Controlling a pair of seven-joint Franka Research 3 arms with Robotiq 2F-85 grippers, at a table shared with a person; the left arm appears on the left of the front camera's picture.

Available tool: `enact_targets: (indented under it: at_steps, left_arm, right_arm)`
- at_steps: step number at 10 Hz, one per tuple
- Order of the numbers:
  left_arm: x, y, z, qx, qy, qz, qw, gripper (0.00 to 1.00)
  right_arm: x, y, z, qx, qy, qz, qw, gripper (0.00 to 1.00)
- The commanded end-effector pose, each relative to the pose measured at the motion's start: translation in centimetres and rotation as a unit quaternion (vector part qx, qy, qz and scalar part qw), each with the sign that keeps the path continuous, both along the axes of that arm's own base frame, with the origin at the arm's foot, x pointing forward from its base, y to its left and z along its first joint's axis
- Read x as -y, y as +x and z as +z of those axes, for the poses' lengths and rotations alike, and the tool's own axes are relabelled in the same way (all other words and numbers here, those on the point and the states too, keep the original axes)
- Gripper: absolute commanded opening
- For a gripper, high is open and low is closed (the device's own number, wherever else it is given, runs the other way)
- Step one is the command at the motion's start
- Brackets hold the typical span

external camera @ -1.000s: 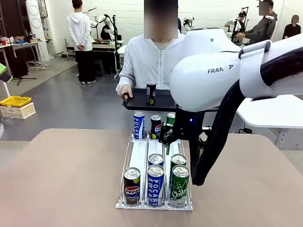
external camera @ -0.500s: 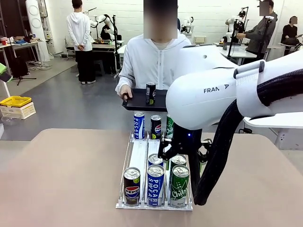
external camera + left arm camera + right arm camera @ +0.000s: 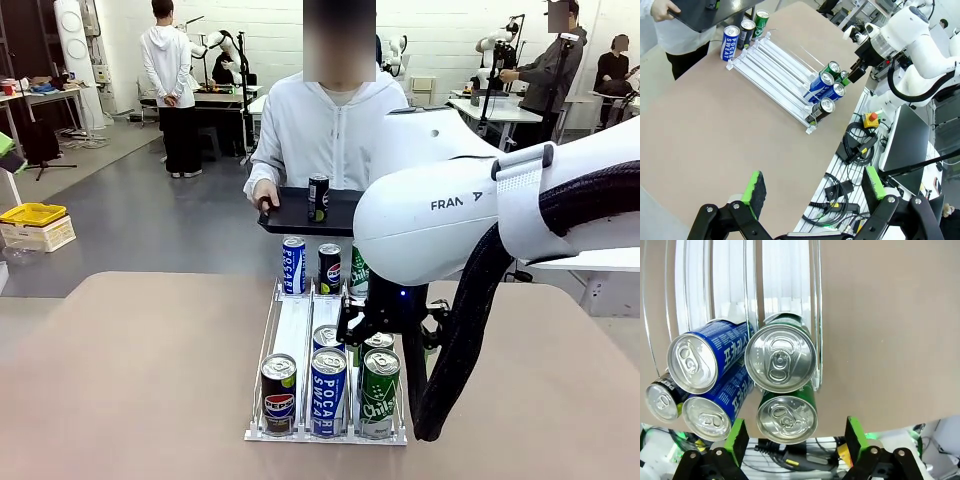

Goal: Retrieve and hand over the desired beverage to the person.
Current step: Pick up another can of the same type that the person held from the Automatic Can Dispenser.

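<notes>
A: Surface and room?
B: Counter (image 3: 130, 370), matte beige laminate, rounded corners. Grey floor beyond; white walls; yellow crate (image 3: 32, 214) at left.

A: Fixture on it?
B: Can rack (image 3: 297, 325), clear plastic with wire rails, three lanes. Cylindrical aluminium cans: Pepsi can (image 3: 279, 394), Pocari Sweat can (image 3: 328, 391), green Chilsung can (image 3: 379, 392) at the near end; three more upright at the far end.

A: The person?
B: The person (image 3: 325, 130), white hooded jacket, at the far edge, holding a flat black tray (image 3: 290, 215) with one dark can (image 3: 318, 197) on it.

A: Fingers?
B: Right gripper (image 3: 792, 437) fingers released, spread above the green lane. Left gripper (image 3: 812, 190) fingers released, grasping nothing, high over the counter.
</notes>
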State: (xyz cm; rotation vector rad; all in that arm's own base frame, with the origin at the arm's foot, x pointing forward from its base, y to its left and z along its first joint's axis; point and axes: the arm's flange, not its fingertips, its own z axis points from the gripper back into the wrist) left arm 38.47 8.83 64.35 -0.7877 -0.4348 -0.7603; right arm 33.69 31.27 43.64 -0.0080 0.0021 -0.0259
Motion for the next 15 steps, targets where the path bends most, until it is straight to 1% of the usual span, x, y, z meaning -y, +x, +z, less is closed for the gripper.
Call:
enact_targets:
  at_steps: [1, 4, 8, 11, 12, 13, 14, 15]
  left_arm:
    - [-0.1, 0.0, 0.1, 0.006, -0.008, -0.008, 1.0, 1.0]
    - [-0.1, 0.0, 0.1, 0.006, -0.008, -0.008, 1.0, 1.0]
    - [-0.1, 0.0, 0.1, 0.006, -0.008, -0.008, 1.0, 1.0]
    - [-0.1, 0.0, 0.1, 0.006, -0.008, -0.008, 1.0, 1.0]
    - [-0.1, 0.0, 0.1, 0.006, -0.008, -0.008, 1.0, 1.0]
    - [-0.1, 0.0, 0.1, 0.006, -0.008, -0.008, 1.0, 1.0]
    - [-0.1, 0.0, 0.1, 0.006, -0.008, -0.008, 1.0, 1.0]
    - [-0.1, 0.0, 0.1, 0.006, -0.008, -0.008, 1.0, 1.0]
  right_arm:
    - [0.5, 0.6, -0.7, 0.004, 0.007, 0.013, 1.0, 1.0]
    - [0.5, 1.0, -1.3, -0.003, 0.008, 0.022, 1.0, 1.0]
    - [0.2, 1.5, -2.3, -0.021, 0.007, 0.026, 0.999, 1.0]
    - [0.4, 1.5, -2.5, -0.027, 0.008, 0.026, 0.999, 1.0]
    - [0.6, 1.5, -2.5, -0.025, 0.008, 0.047, 0.999, 1.0]
    - [0.6, 1.4, -2.5, -0.02, 0.008, 0.058, 0.998, 0.41]
    - [0.7, 1.4, -2.3, -0.021, 0.016, 0.053, 0.998, 0.41]
    - [0.7, 1.4, -2.3, -0.024, 0.021, 0.053, 0.998, 0.0]
